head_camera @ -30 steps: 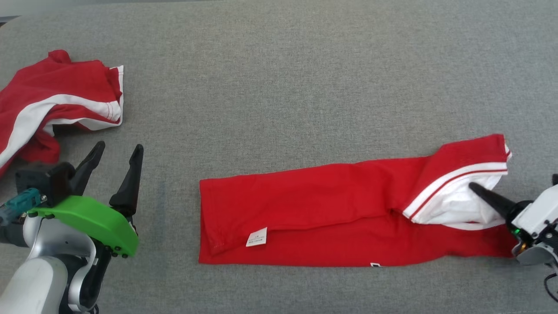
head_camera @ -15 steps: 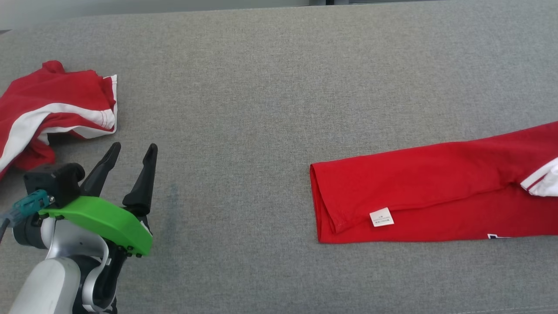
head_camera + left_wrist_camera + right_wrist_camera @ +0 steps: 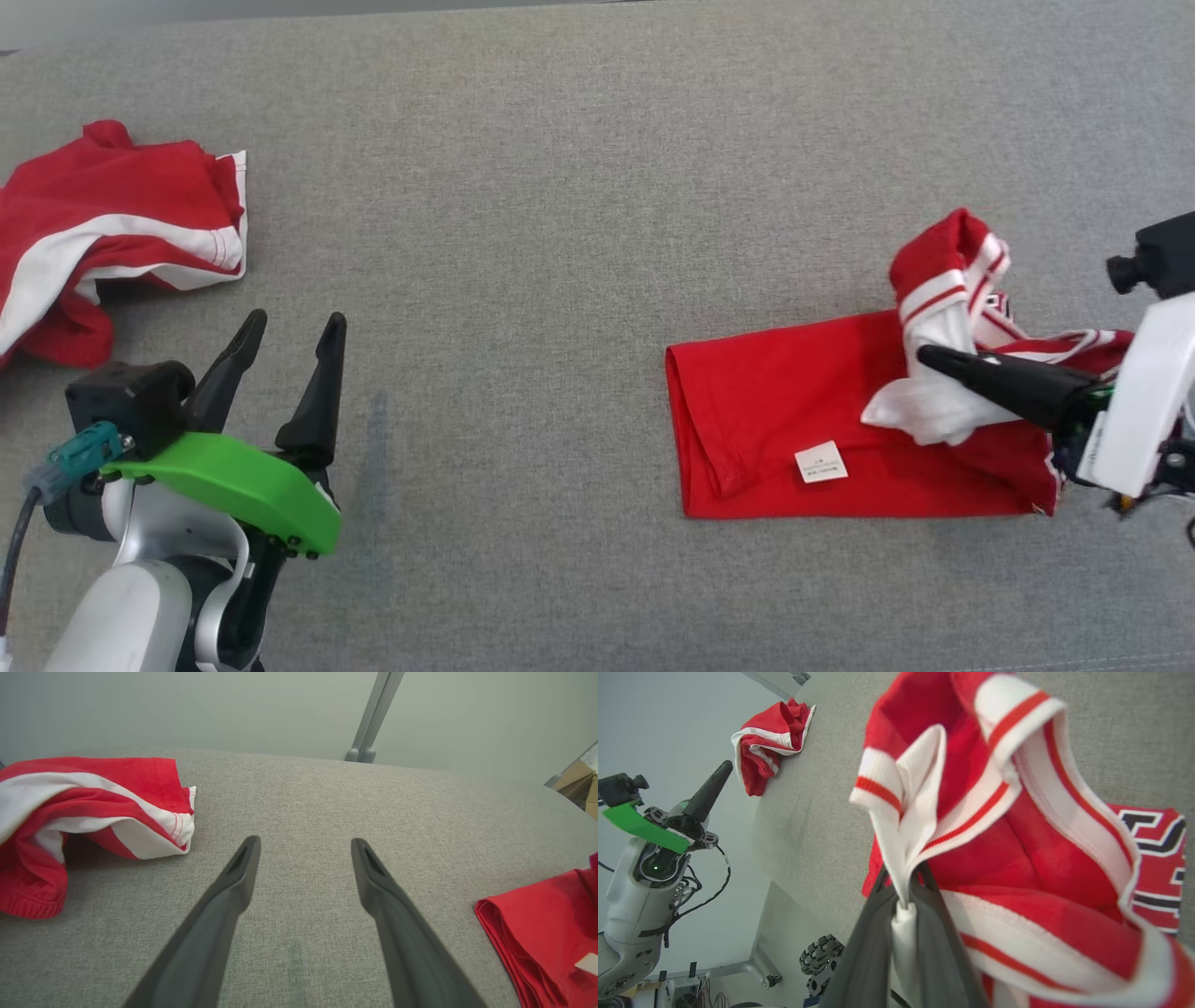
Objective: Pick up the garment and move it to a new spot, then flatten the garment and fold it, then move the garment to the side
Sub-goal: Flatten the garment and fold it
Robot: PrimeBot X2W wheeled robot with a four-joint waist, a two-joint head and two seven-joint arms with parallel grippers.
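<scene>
- left gripper [image 3: 294, 322]: jaws spread wide with nothing between them, only bare grey surface [image 3: 560, 233] under and ahead of the tips. The tips do not touch it.
- green plate [image 3: 233, 481]: on the left wrist, right behind the left jaws.
- right gripper [image 3: 924, 355]: jaws pressed together, clamped on a white strip at the garment's edge. In the right wrist view the white cloth sits squeezed in the slit between the two fingers.
- red garment [image 3: 775, 411]: the pinched end is bunched up and raised around the right jaw tips. The rest lies flat and folded on the grey surface, running from the right jaws toward the left gripper's side. It is well apart from the left jaws, off to their right in the left wrist view.
- striped trim [image 3: 1004, 718]: white with a red line, loops up beyond the right jaw tips.
- white label [image 3: 822, 462]: on the flat part of the garment, near the right jaw tips.
- print patch [image 3: 1157, 835]: black-and-white lines on red, off to the right of the right jaws in the right wrist view.
- second garment [image 3: 103, 215]: red with white bands, crumpled, ahead and to the left of the left jaws, not touching them.
- grey post [image 3: 373, 718]: far beyond the left jaws, against a pale wall.
- cardboard box [image 3: 577, 777]: far off to the right of the left jaws.
</scene>
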